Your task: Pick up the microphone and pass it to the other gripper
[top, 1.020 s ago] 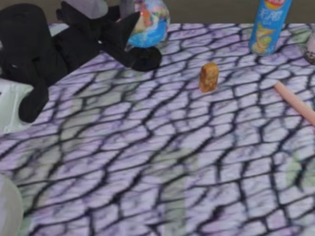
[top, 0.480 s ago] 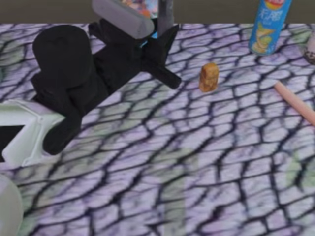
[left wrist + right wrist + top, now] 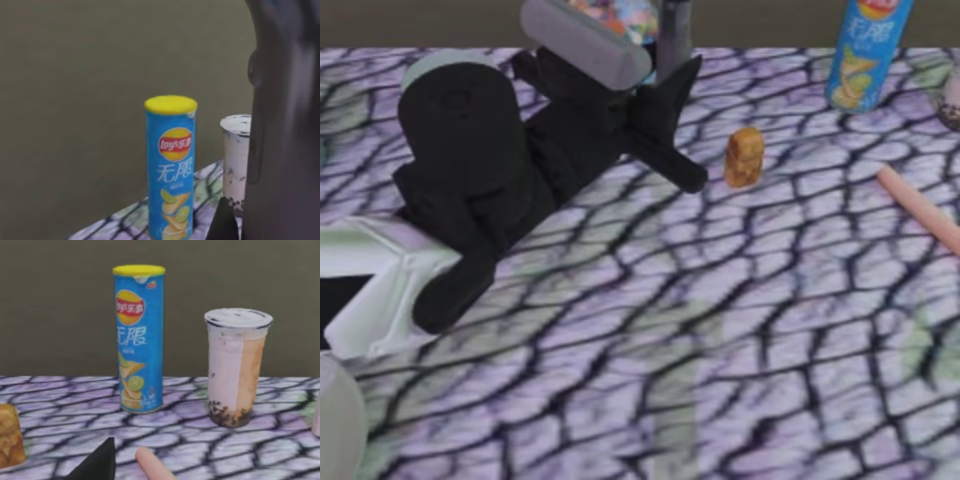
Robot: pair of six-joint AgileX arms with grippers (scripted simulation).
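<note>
- Step in hand (judged): the lift is done and the carry toward the hand-over is about done. The right arm is not in the top view, so the receiver is well apart.
- Task's thing: the short microphone with the grey metallic cylindrical handle [image 3: 673, 30] is at the far side of the table, about at the centre, standing roughly upright off the cloth at the left arm's fingers. In the left wrist view it is the dark grey column [image 3: 285, 125] filling the frame edge.
- Left gripper [image 3: 685, 112]: black, with the handle at its far fingertip. I read it as clamped on the microphone, jaws only narrowly parted, though the contact itself is hidden.
- Right gripper: only one black fingertip [image 3: 100, 462] shows in its own wrist view, so I cannot tell its opening.
- To do it well:
  - Hold the microphone still near table centre.
  - Keep off the small orange-brown figurine [image 3: 744, 157], which stands just right of the fingers.
  - Stay clear of the tall blue crisp can with yellow lid [image 3: 865, 50] and the long pale pink rod [image 3: 920, 208].
  - Leave bare handle for the receiver.
  - Let go only once the receiver has gripped.
</note>
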